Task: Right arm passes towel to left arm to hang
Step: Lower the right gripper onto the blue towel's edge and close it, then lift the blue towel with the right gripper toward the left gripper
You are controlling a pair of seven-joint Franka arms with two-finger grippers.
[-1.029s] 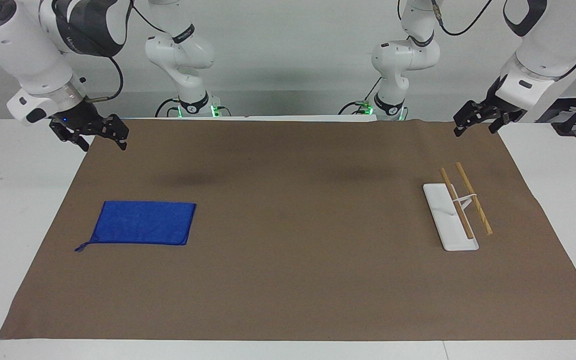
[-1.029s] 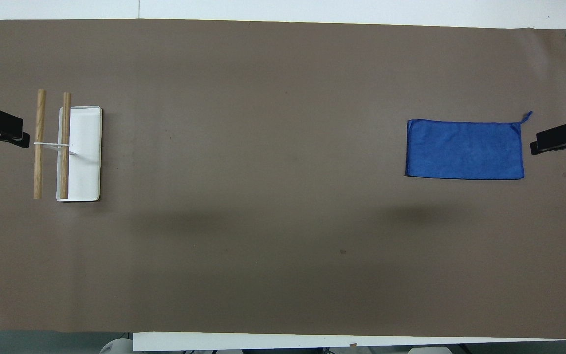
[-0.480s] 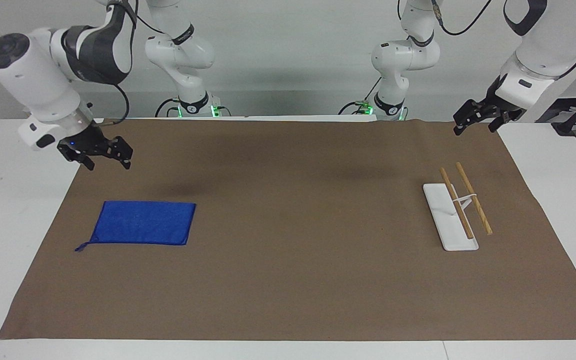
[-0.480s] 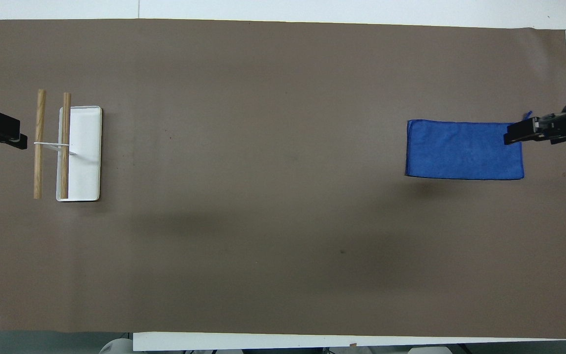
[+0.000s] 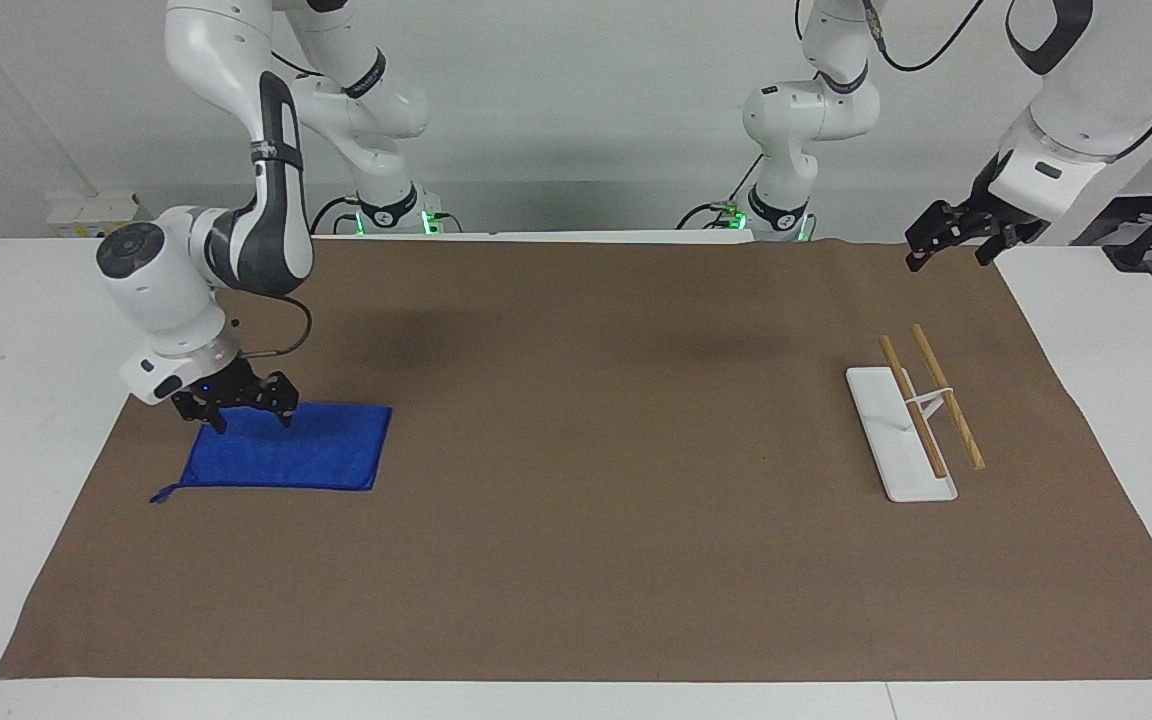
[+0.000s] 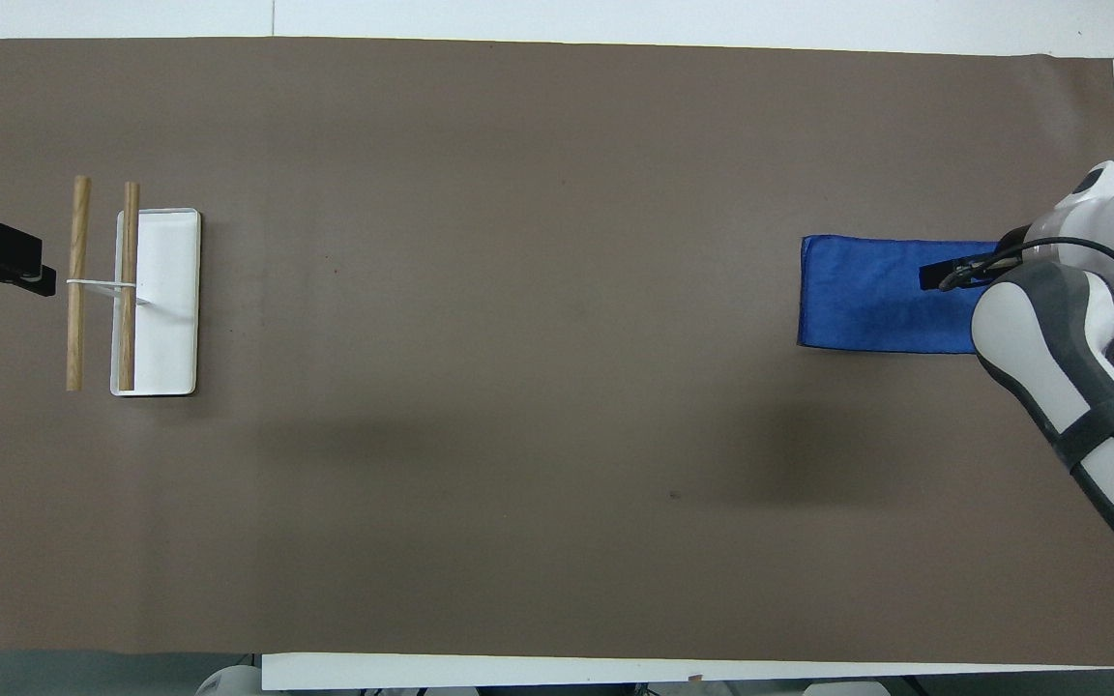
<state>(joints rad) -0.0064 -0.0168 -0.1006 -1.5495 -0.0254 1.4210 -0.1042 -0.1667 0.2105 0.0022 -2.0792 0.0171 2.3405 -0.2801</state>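
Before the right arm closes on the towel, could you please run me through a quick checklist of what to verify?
1. Right claw open: ok.
2. Right claw low over the towel, near its middle: ok.
3. Claw touching the cloth: cannot tell.
4. Towel flat on the mat, loop tag free: ok.
5. Left claw open, waiting high by the mat's edge at its own end, holding nothing: ok.
6. Rack upright, both wooden bars bare: ok.
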